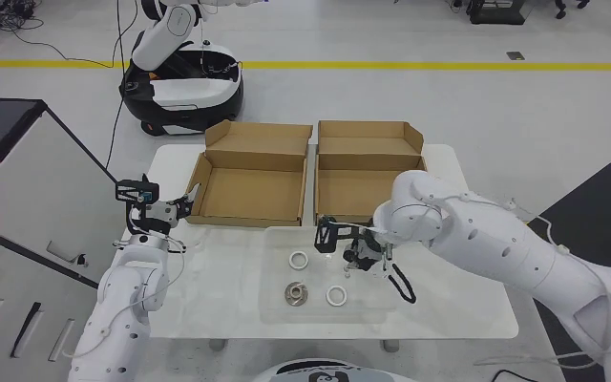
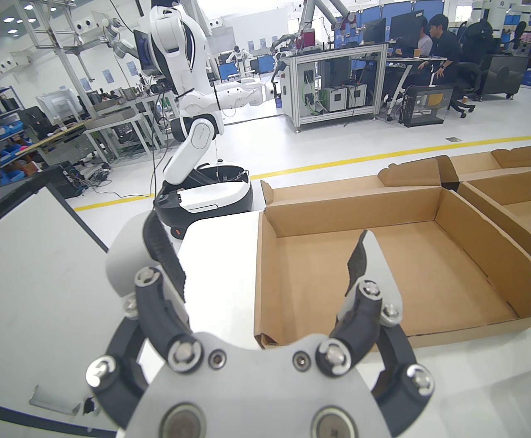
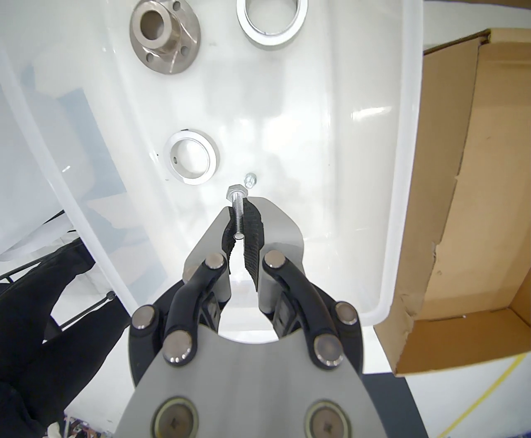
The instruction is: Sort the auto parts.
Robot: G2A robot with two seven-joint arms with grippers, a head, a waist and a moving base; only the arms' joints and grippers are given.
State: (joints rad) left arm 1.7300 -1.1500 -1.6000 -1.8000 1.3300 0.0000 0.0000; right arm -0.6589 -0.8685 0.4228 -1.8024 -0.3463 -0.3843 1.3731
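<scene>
Top view, left to right: the left end effector [image 1: 187,202] hangs released, fingers spread, at the white worktop's [image 1: 220,286] left edge, just beside an open brown cardboard box [image 1: 253,191]. A clear plastic tray [image 1: 315,277] holds a grey metal flange [image 1: 295,295] and two silver metal rings [image 1: 299,259]. Over the tray, the right end effector [image 3: 239,207] is clenched on a silver hex-head bolt [image 3: 237,211]. A second brown cardboard box [image 1: 368,153] stands behind.

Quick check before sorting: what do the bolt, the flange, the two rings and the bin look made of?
The bolt looks like bright plated steel: silvery, glinting threads and hex head. The flange seems a duller, brownish-grey metal with a brushed sheen, possibly steel. The rings look like pale satin metal, perhaps aluminium, with shiny rims. The bin is glossy translucent white plastic, showing reflections.
</scene>
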